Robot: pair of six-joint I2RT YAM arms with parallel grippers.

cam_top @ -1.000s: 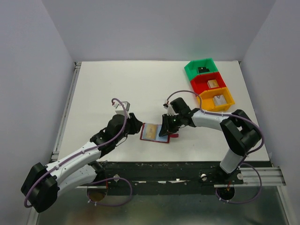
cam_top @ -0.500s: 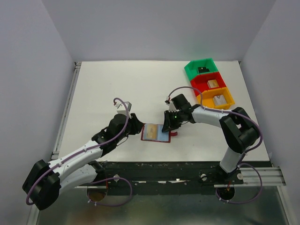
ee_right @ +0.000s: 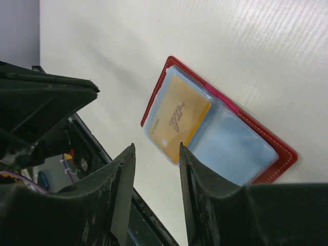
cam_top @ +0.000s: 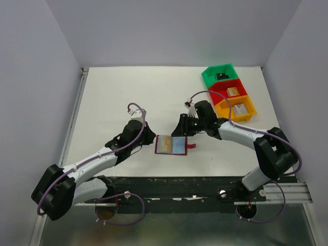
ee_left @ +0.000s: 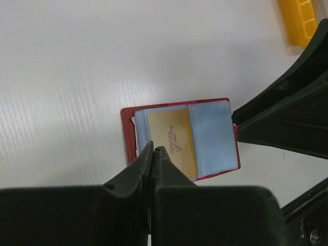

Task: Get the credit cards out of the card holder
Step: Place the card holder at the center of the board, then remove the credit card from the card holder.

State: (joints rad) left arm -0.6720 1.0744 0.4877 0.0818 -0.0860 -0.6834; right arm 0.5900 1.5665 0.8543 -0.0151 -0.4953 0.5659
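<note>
The card holder [cam_top: 171, 145] lies open on the tabletop [cam_top: 118, 97], a gold card [ee_left: 171, 141] in its pocket and apparently none out yet; with the left fingers [ee_left: 133, 171] pressed together at its edge and the right fingers [ee_right: 120, 184] spread and empty, one pair must next pinch that card.

You see the card holder [cam_top: 172, 145] lying open, left gripper [cam_top: 151, 138] just beside its left edge, right gripper [cam_top: 181, 131] just beyond its far edge.
</note>
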